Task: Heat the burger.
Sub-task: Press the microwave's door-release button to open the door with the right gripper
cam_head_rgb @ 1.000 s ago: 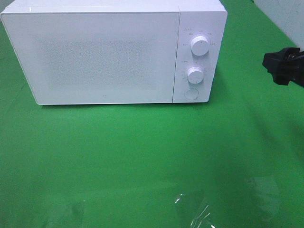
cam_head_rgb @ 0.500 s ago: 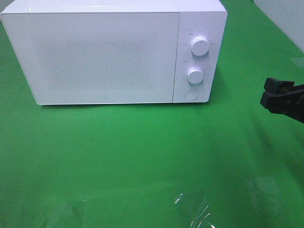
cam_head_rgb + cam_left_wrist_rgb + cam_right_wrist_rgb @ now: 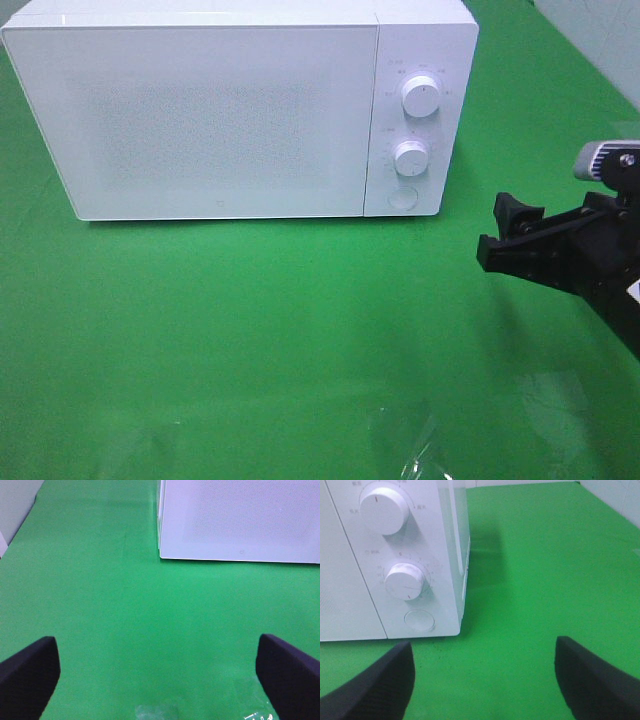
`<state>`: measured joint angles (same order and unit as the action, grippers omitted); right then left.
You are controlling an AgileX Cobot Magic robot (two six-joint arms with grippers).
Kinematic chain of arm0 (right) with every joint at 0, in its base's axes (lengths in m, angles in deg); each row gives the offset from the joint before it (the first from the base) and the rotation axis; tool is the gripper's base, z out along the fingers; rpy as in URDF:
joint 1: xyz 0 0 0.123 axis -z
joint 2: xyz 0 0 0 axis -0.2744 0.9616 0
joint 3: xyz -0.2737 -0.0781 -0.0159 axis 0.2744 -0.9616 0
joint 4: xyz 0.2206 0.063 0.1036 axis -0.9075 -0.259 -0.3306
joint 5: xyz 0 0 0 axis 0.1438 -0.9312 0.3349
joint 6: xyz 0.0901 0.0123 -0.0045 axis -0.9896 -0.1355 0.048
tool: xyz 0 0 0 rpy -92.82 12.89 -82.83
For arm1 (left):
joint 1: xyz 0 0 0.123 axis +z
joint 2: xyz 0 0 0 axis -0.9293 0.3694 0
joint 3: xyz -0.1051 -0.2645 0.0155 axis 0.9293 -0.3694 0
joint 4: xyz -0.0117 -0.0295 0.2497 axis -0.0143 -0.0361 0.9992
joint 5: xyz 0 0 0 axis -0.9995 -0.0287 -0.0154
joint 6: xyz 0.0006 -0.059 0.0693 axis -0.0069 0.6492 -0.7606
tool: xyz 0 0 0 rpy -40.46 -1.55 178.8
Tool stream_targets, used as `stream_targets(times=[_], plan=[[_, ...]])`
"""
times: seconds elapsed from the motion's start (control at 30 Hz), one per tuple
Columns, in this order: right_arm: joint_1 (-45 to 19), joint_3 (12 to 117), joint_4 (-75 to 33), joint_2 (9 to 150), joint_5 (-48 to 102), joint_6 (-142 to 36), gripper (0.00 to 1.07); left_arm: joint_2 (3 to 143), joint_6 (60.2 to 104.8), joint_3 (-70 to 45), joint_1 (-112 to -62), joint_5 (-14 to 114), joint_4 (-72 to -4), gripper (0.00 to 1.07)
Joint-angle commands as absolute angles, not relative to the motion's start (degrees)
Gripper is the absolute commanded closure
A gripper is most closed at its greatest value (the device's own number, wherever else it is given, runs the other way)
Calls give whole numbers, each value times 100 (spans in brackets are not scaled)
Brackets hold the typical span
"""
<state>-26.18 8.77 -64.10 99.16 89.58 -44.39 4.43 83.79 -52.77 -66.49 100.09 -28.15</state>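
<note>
The burger is out of view in every frame. A white microwave (image 3: 220,110) stands at the back of the green table with its door shut; two dials (image 3: 421,97) (image 3: 411,158) and a round button (image 3: 402,198) sit on its right panel. My right gripper (image 3: 495,232) hovers open to the right of that panel, and nothing lies between its black fingers (image 3: 375,685). The right wrist view faces the microwave (image 3: 350,605) and its lower dial (image 3: 406,581). My left gripper (image 3: 157,675) is open and empty over bare green cloth, in front of the microwave (image 3: 240,520).
A green cloth (image 3: 250,320) covers the table. A wrinkled clear film (image 3: 410,445) lies near the front edge. A white tiled wall (image 3: 600,40) borders the table at the back right.
My right gripper has moved from the far right edge inward and toward the front, ending closer to the microwave's control panel. The microwave has stayed put.
</note>
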Motion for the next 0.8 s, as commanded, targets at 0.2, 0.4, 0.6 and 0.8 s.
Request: stream_targets(times=[0.2, 0.4, 0.6, 0.8], plan=[[-3524, 1392, -7378, 10380, 9084, -4118, 32, 351, 8414, -5300, -6678, 9969, -2821, 8], [-3845, 1851, -7504, 10644, 8998, -4118, 32, 351, 8414, -5300, -6678, 9969, -2821, 8], [-3845, 2051, -7493, 10661, 8683, -4846, 32, 351, 8414, -5300, -6678, 9969, -2821, 8], [-3845, 2051, -7493, 10661, 8580, -6628, 37, 351, 8414, -5300, -6678, 9969, -2821, 8]])
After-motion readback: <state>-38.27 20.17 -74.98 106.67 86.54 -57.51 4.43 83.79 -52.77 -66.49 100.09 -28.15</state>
